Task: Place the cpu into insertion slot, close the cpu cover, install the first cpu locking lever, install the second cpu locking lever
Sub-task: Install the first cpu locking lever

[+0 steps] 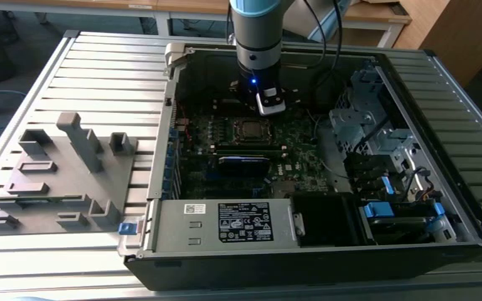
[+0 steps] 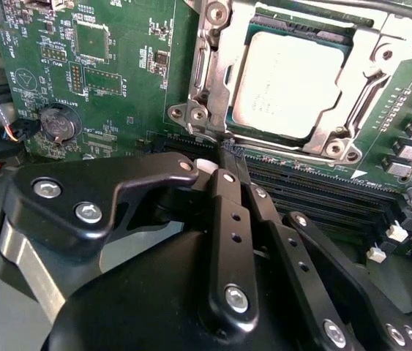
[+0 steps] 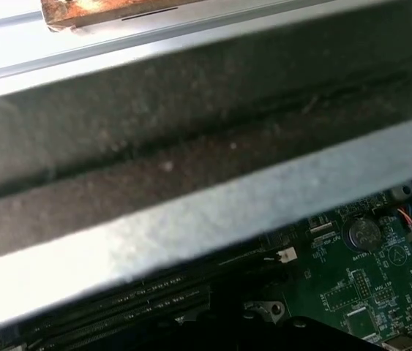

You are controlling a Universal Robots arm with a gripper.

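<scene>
Your claw [image 2: 224, 157] hangs just beside the insertion slot [image 2: 301, 80], its fingers [image 2: 227, 212] drawn nearly together and gripping nothing visible. In the second wrist view the cpu [image 2: 290, 84] already lies flat in the slot at upper right of the frame, with the cpu cover [image 2: 216, 80] folded down around it; the work therefore appears to stand at the locking stage. Note the memory slots [image 2: 315, 186] directly below the socket and the coin battery [image 2: 58, 123] at left; both crowd the approach.
</scene>
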